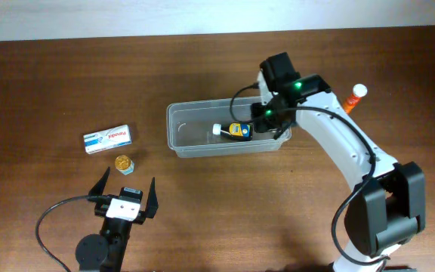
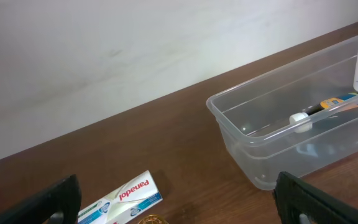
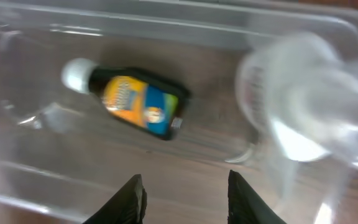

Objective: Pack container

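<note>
My right claw [image 3: 185, 186] released, empty | clear glossy round-cornered container [image 1: 187, 130] beneath | dark white-capped bottle [image 3: 135, 102] lies flat at my 11 o'clock | my left claw [image 1: 129, 183] spread, empty

Parks left arm [image 1: 112, 227] low at the near edge, folded short, wrist level. Holds left gripper [image 1: 130, 183] spread wide, fingers [image 2: 48, 202] at both lower corners of its own view, nothing between. Stretches right arm [image 1: 338, 143] from the near right base, far forward and leftward, green light lit at the wrist. Points right gripper [image 3: 185, 196] downward, fingers parted, apparently empty, though the view is blurred.
</note>
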Tool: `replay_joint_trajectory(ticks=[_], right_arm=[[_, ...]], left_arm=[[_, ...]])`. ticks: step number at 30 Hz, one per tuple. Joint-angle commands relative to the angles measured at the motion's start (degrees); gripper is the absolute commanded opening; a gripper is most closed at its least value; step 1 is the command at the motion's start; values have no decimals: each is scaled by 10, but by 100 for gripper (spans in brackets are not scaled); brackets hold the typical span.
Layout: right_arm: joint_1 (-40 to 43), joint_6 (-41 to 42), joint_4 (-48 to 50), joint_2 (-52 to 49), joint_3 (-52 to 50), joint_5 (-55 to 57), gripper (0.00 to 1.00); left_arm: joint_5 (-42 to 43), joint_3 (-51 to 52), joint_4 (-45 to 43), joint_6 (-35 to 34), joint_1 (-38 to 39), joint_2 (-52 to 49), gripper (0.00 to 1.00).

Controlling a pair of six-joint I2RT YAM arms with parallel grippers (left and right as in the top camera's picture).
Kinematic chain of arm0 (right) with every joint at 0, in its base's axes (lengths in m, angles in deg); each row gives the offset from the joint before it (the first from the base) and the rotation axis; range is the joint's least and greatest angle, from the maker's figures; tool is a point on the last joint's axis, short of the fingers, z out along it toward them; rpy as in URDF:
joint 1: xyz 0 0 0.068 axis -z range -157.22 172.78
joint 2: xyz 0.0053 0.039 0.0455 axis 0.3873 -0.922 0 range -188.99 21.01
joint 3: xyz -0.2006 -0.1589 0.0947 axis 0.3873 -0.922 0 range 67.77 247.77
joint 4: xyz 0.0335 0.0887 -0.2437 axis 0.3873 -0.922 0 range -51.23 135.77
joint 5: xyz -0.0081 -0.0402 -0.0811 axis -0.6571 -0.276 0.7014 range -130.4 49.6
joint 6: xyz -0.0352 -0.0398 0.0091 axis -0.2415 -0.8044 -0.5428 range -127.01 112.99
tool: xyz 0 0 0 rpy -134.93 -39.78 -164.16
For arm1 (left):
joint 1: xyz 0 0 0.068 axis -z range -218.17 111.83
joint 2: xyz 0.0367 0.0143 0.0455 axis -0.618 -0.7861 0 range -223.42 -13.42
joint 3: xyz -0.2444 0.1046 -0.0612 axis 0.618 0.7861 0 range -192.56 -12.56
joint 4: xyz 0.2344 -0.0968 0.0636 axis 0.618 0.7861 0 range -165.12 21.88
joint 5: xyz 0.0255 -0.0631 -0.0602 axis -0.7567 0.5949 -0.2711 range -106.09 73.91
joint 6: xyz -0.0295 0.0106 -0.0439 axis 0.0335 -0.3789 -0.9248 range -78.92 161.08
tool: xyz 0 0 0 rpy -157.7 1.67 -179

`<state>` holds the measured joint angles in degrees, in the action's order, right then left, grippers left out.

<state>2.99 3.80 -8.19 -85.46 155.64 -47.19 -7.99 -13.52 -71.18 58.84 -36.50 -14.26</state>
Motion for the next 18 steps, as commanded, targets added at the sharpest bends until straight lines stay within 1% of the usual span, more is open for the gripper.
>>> replay_joint_trajectory(ticks=[1,8,18], right_arm=[[-41,-16,12,-2,19,-20,36],[-91,-10,73,-19,18,-14,36],[-96,17,152,-96,18,-39,35]], left_arm=[[-4,4,0,-2,-3,5,99],[-4,4,0,-2,-3,5,99],[-4,4,0,-2,-3,5,99]])
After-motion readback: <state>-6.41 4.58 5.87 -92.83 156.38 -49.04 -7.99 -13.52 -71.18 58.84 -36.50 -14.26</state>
